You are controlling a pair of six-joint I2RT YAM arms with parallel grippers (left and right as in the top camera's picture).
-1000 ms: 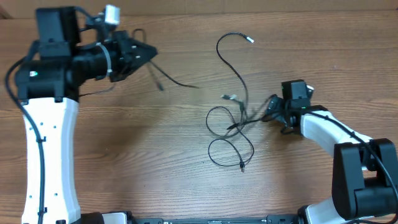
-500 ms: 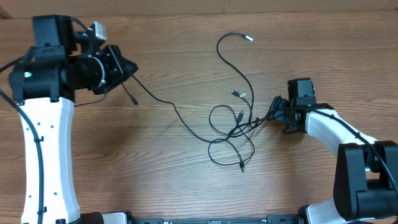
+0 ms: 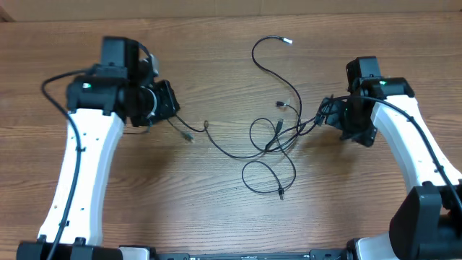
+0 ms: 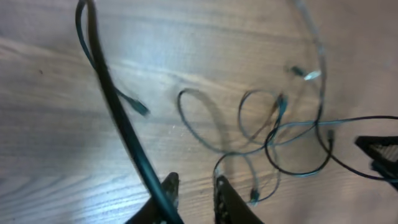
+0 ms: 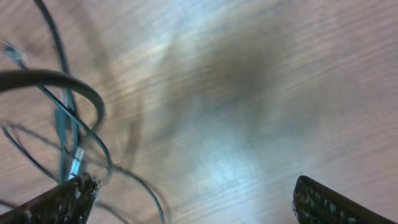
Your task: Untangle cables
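The cables (image 3: 278, 141) lie as thin black cords tangled in loops at the table's middle. One strand (image 3: 224, 148) trails left and ends at a plug (image 3: 189, 136). My left gripper (image 3: 173, 108) sits just left of that plug. In the left wrist view the left gripper (image 4: 196, 185) has its jaws slightly apart, with bare wood between them. A dark cord (image 4: 118, 115) crosses in front of its left finger. My right gripper (image 3: 326, 119) is at the tangle's right edge. Its wrist view shows the right gripper (image 5: 193, 196) wide open, with cable loops (image 5: 68, 118) beside the left finger.
One long cable strand arcs toward the far side and ends in a silver plug (image 3: 289, 42). A small closed loop (image 3: 268, 177) lies nearest the front edge. Both white arms reach in from the front corners.
My left arm swung in toward the middle and its jaws parted, dropping the strand it was pulling. The right gripper shifted slightly right and away. The tangle loosened toward the left.
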